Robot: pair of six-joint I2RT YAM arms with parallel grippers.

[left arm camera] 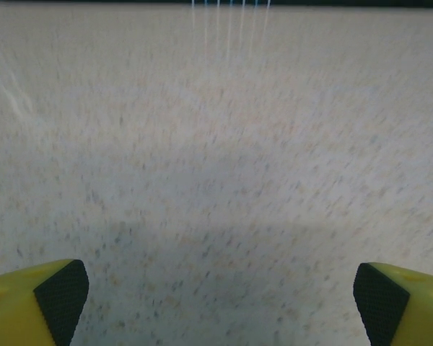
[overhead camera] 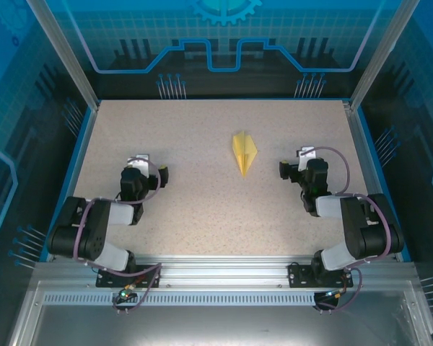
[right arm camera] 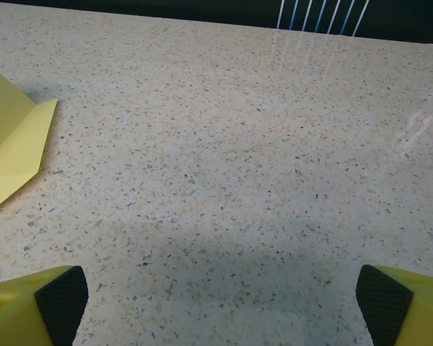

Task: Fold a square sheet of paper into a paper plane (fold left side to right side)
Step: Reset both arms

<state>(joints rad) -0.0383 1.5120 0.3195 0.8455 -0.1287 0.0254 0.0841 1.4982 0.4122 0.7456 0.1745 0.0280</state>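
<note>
On the near half of the table [overhead camera: 202,216], the left arm [overhead camera: 94,227] and the right arm [overhead camera: 353,231] sit folded low, with their elbows back by the near edge. The left gripper [left arm camera: 218,303] points to the far side, low over bare table. Its fingers [left arm camera: 58,295] are wide apart and hold nothing. The right gripper [right arm camera: 220,303] points the same way, fingers [right arm camera: 61,295] wide apart too, holding nothing. The plane [overhead camera: 245,151] lies flat between the two grippers, nearer the right one, tip toward the near edge. Nothing touches it. Bare table lies all around it, and the blue rim [overhead camera: 83,151] is well away.
</note>
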